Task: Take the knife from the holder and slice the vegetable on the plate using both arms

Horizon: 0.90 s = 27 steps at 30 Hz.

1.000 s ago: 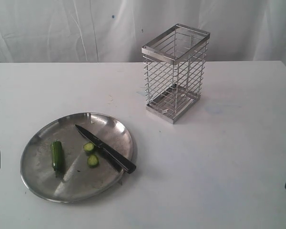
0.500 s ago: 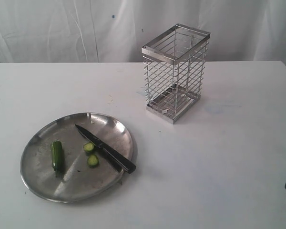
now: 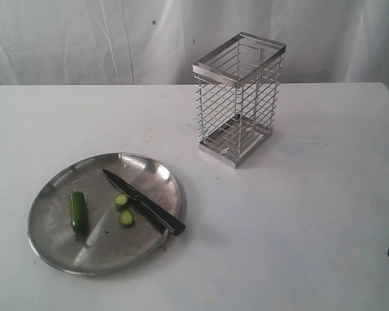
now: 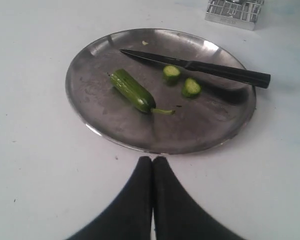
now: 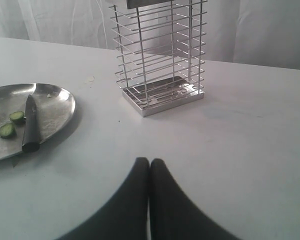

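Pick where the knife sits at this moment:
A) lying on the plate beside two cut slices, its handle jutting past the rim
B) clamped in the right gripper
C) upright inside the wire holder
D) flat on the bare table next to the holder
A: the knife lies across the plate next to two slices, its handle overhanging the rim; the holder is empty.

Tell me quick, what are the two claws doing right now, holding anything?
Left gripper: closed, empty, above the table short of the plate.
Right gripper: closed, empty, over bare table short of the holder.
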Tool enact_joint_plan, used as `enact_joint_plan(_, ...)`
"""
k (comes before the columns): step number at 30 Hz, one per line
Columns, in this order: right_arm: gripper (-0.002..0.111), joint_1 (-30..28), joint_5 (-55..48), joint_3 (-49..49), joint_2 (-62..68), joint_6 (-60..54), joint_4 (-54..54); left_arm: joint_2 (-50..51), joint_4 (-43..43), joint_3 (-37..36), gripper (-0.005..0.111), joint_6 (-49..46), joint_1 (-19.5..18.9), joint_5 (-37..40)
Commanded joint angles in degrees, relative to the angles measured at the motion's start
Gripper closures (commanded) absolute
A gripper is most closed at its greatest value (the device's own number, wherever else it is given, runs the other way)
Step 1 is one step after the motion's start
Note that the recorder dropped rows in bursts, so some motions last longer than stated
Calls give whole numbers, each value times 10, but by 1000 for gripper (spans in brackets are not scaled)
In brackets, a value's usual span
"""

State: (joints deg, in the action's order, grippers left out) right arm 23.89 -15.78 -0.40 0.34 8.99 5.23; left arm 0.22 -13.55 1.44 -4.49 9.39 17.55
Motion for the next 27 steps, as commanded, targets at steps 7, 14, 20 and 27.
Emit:
enact_joint_plan(7, 108, -5, 6, 4, -3, 3, 5, -2, 34, -14, 107, 32, -1, -56)
enact_joint_plan(14, 108, -5, 6, 4, -3, 3, 5, -2, 34, -14, 107, 32, -1, -56)
enact_joint_plan(20, 108, -5, 6, 4, -3, 3, 5, -2, 34, -14, 107, 32, -1, -56)
enact_joint_plan(27, 108, -5, 6, 4, -3, 3, 5, -2, 34, -14, 107, 32, -1, -56)
